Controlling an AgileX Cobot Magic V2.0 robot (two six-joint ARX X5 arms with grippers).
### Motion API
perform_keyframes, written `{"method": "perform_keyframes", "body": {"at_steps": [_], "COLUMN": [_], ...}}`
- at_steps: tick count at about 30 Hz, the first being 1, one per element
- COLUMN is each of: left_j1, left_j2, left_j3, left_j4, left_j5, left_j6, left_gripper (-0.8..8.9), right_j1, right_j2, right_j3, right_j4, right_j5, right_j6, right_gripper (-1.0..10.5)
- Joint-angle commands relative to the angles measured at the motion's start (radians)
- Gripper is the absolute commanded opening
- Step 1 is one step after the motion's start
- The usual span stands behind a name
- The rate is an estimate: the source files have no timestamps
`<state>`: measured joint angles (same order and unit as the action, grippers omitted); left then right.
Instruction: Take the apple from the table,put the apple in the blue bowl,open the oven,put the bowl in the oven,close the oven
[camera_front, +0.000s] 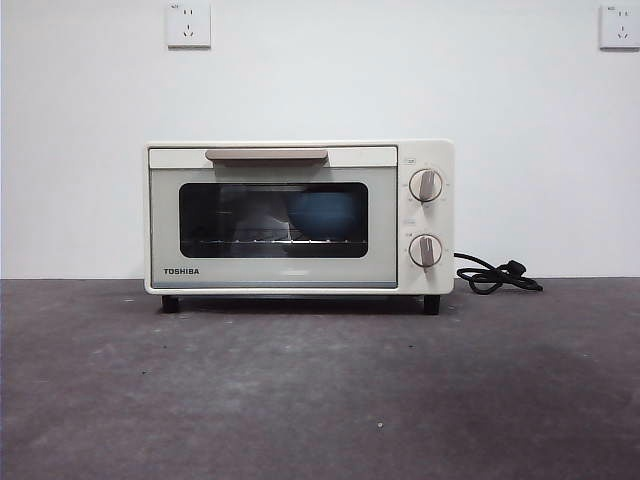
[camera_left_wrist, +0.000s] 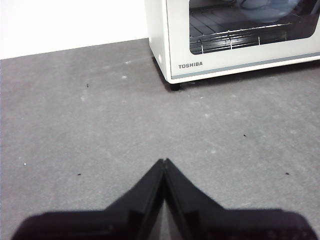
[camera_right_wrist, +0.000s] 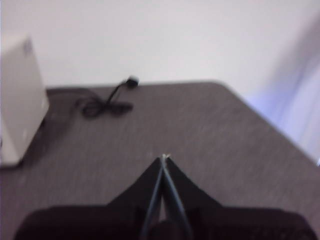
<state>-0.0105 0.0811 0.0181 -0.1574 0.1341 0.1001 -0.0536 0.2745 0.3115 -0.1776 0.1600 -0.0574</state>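
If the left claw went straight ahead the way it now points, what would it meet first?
Probably the oven. The left claw, shut and holding nothing, points across bare table toward the oven's near front corner, door closed. Depth is unclear, so it might slide just past that corner toward the wall.

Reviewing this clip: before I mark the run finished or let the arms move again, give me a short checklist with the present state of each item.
1. Oven door shut, handle up against the top: ok.
2. Blue bowl inside on the rack, seen through the window: ok.
3. Apple in the bowl: cannot tell; the dark glass hides the bowl's contents, and no apple shows on the table.
4. Left gripper shut, empty, over bare table short of the oven: ok.
5. Right gripper shut, empty, off to the oven's side: ok.
6. Cord coiled beside the oven, away from both grippers: ok.
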Motion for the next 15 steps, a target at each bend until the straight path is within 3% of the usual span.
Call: {"method": "perform_keyframes", "body": {"at_steps": [1,15], "left_j1": [-0.002,-0.002], "left_j2": [0.000,0.001], "left_j3": [-0.011,-0.011], "left_j4": [0.000,0.000], "left_j5": [0.003,0.003], "left_j6": [-0.008,-0.008], "left_gripper": [-0.04,-0.04], "right_j1": [-0.001,-0.001], "right_j2": [-0.063,-0.262], "right_j3": [-0.099,-0.294], "right_j4": [0.030,-0.010], "right_j5": [-0.016,-0.030], "right_j6": [-0.002,0.031], "right_gripper": [0.0,0.0]}}
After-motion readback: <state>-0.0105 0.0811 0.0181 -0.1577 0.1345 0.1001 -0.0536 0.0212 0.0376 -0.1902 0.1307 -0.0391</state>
